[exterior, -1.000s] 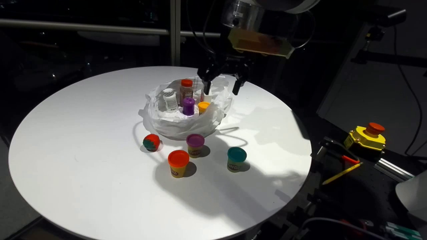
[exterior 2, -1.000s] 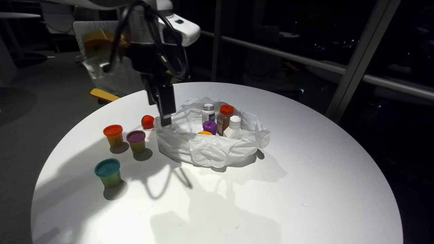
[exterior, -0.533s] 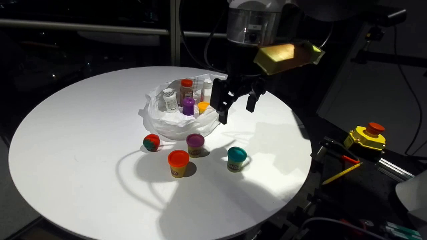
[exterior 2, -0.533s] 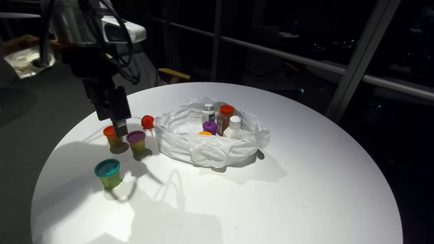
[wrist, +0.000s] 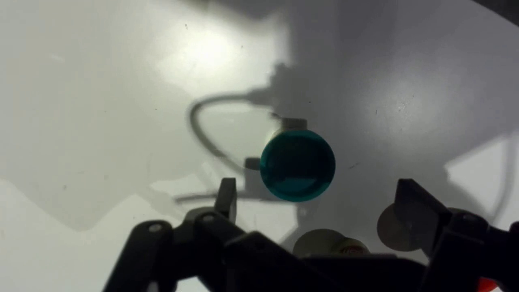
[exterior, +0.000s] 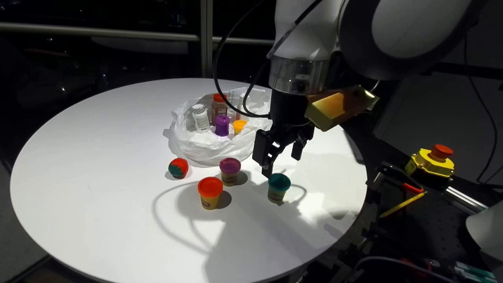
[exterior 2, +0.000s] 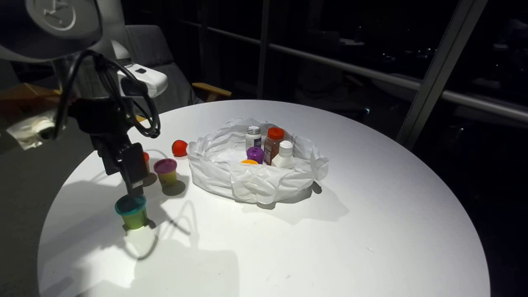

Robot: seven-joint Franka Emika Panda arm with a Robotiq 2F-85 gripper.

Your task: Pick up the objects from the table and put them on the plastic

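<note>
Furthest left in an exterior view, a red and green strawberry lies on the white table, just in front of the left side of the wrinkled white plastic bag. Inside the bag, at its left, stands a white bottle. The red-lidded cup stands on the table in front of the bag, apart from it. The red-capped bottle stands towards the back of the bag, the purple container nearer its front. The purple-lidded cup is outside, close to the bag's front. Inside the bag's right half sit the yellow-lidded cup and a second white bottle. To the bag's front right, the teal-lidded cup stands on the table, and close above it hangs the gripper, its jaws parted wide. In the wrist view the teal lid shows between the fingers, nearer one of them; whether they touch it, I cannot tell. Well right of the bag, off the table, is a yellow box with a red button.
</note>
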